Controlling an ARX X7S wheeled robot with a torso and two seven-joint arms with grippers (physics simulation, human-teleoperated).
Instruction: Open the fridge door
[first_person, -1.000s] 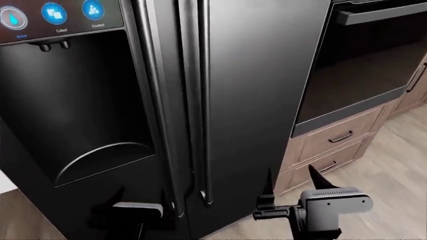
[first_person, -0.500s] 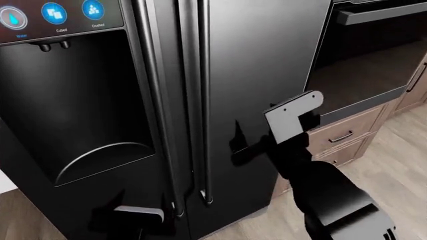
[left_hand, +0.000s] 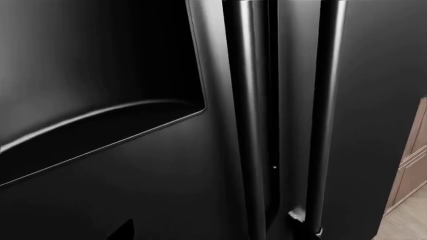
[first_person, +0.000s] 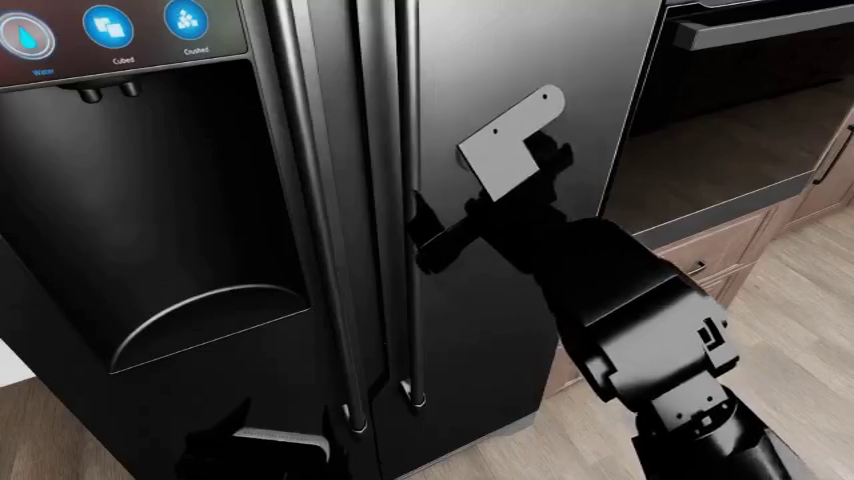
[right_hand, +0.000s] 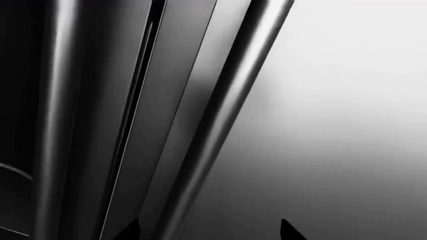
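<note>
Head view: the fridge door (first_person: 534, 150) fills the middle of the scene, shut, with its long upright handle (first_person: 408, 200) along its left edge. Left of it stands the narrower door (first_person: 160, 250) with a dispenser recess and blue round icons, and its own handle (first_person: 314, 210). To the right is the oven door (first_person: 734, 120), with wooden drawers (first_person: 701, 270) below it and a wood floor (first_person: 801, 330). The right arm reaches up in front of the fridge door, and the right tool (first_person: 434, 235) sits just beside the door's handle, dark against the black door. The left tool (first_person: 254, 440) is low, in front of the narrower door; whether it is wide or narrow cannot be told.

Left wrist view: both handles run upright side by side, with the recess ledge beside them.

Right wrist view: the door's handle crosses at a tilt, and the two fingertips (right_hand: 288, 230) show well apart, with the handle's lower end between them, not touching it.
</note>
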